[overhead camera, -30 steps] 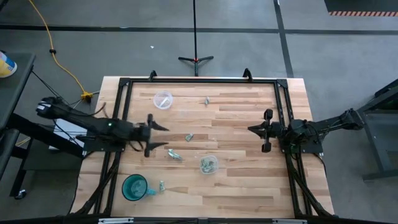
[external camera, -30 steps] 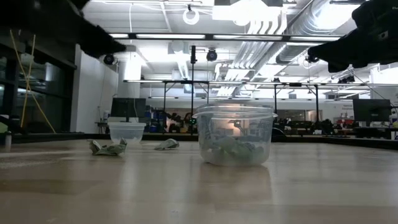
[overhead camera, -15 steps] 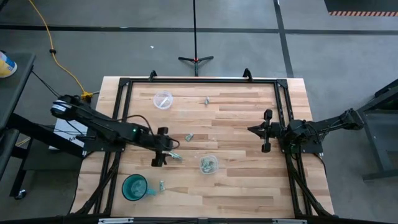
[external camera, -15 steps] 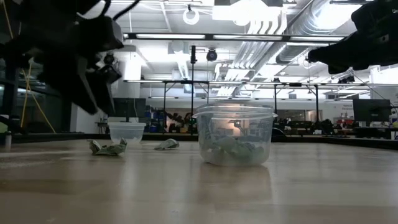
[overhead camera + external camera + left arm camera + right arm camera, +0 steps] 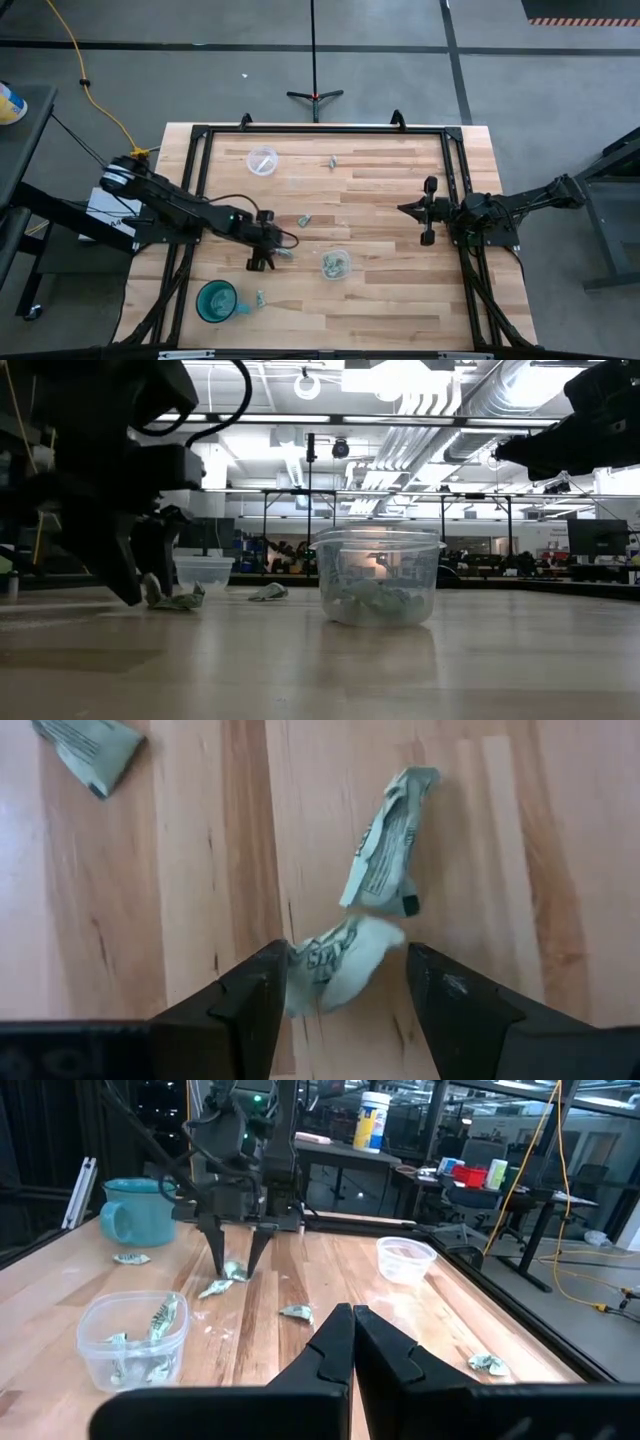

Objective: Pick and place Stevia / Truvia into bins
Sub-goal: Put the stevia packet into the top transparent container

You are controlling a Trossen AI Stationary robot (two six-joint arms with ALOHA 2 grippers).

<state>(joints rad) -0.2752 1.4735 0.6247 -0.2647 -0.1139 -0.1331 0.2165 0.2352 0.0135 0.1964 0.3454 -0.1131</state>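
1. The table (image 5: 380, 190) is pale wood in lengthwise planks, some tan, some lighter, with fine darker grain; a black frame edges it.
2. The sachets (image 5: 385, 845) are pale green and white, with small dark print and one black corner mark.
3. The near cup (image 5: 336, 264) is clear with a whitish rim, and green-and-white sachets show through its wall.
4. The far cup (image 5: 262, 160) is clear and whitish too.
5. The handled mug (image 5: 217, 301) is teal.
6. The left gripper (image 5: 340, 1010) and right gripper (image 5: 427, 210) are black.
7. The floor (image 5: 500, 90) is grey with dark lines, and a yellow cable (image 5: 95, 85) crosses it.
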